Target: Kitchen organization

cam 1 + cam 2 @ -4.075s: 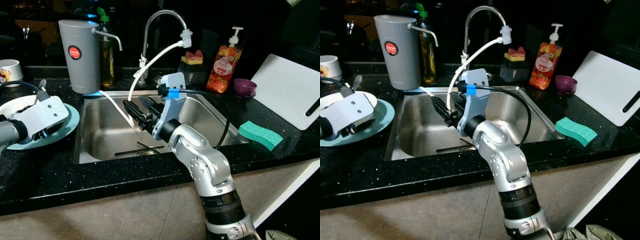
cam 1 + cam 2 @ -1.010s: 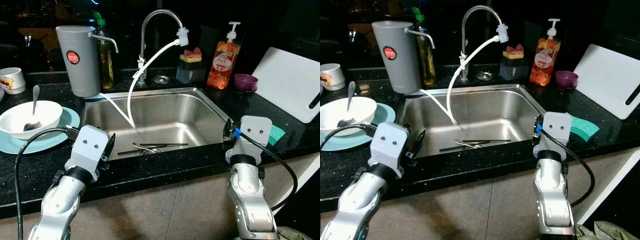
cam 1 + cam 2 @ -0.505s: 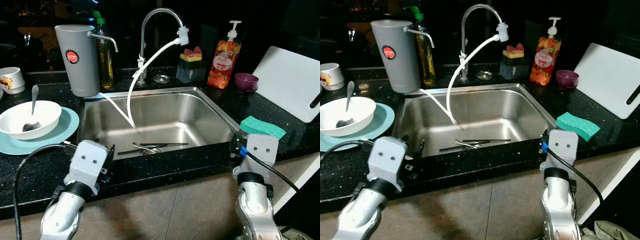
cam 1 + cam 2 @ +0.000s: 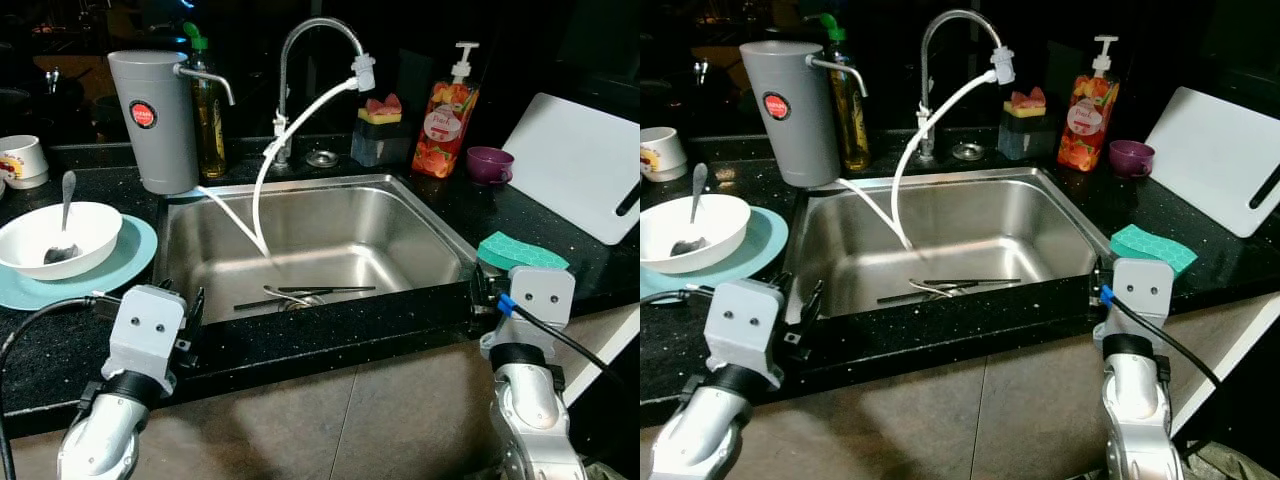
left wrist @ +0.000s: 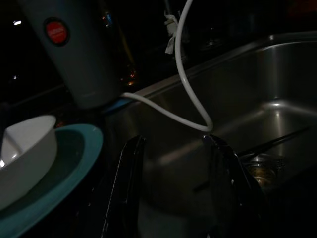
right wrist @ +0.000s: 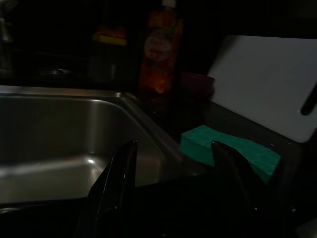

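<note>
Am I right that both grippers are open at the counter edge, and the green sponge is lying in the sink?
Not quite. The sponge lies on the counter to the right of the sink, not in it; the left eye view shows this. The rest holds: the left gripper and right gripper are open at the counter edge.

The sink [image 4: 430,225] sits in the middle of the bench [image 4: 60,340], with cutlery [image 4: 305,293] lying at its bottom. Behind it stands the tap [image 4: 300,60]. To the left, a bowl [image 4: 60,235] holding a spoon [image 4: 62,215] rests on a plate [image 4: 125,260]; a canister [image 4: 155,120] stands behind. To the right lie a sponge [image 4: 520,252] and a cutting board [image 4: 575,170], with a soap bottle [image 4: 447,110] behind.
</note>
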You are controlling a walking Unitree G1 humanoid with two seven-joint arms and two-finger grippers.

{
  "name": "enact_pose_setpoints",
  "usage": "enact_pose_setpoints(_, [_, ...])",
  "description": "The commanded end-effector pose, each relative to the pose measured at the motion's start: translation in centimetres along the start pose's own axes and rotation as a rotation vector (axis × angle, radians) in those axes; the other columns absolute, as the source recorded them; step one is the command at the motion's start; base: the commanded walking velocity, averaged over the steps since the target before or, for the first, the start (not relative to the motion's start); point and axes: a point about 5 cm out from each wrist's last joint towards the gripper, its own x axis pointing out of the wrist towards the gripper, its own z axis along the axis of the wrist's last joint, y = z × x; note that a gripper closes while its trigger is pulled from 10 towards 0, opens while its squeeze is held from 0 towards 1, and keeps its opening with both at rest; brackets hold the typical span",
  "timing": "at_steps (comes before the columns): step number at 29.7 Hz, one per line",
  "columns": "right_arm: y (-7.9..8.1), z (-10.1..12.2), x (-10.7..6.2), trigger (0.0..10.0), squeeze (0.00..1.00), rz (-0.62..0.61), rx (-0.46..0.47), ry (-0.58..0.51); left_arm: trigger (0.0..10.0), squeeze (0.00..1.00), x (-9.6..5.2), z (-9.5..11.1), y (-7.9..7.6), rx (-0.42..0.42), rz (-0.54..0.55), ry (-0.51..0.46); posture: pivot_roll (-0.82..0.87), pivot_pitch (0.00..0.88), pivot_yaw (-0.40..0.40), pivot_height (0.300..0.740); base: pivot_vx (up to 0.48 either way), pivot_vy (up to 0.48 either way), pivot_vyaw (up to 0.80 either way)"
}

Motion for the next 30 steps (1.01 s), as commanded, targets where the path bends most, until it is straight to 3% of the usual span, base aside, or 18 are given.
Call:
enact_pose_setpoints(1, [-0.2, 0.0, -0.3, 10.0, 0.0, 0.01, 0.007, 0.004, 10.0, 0.0, 0.2, -0.2, 0.0, 0.013, -0.016, 0.001, 0.1, 0.117, -0.059, 0.74, 0.0, 0.0, 0.0])
enact_pose_setpoints(16, [-0.8, -0.2, -0.9, 10.0, 0.0, 0.032, -0.016, 0.013, 10.0, 0.0, 1.0, -0.5, 1.0, 0.028, -0.039, -0.01, 0.1, 0.107, -0.049, 0.74, 0.0, 0.0, 0.0])
enact_pose_setpoints(30, [-0.9, -1.2, -3.1, 10.0, 0.0, 0.031, -0.001, 0.083, 10.0, 0.0, -0.7, 0.1, -0.6, 0.015, -0.054, -0.022, 0.11, 0.096, -0.053, 0.74, 0.0, 0.0, 0.0])
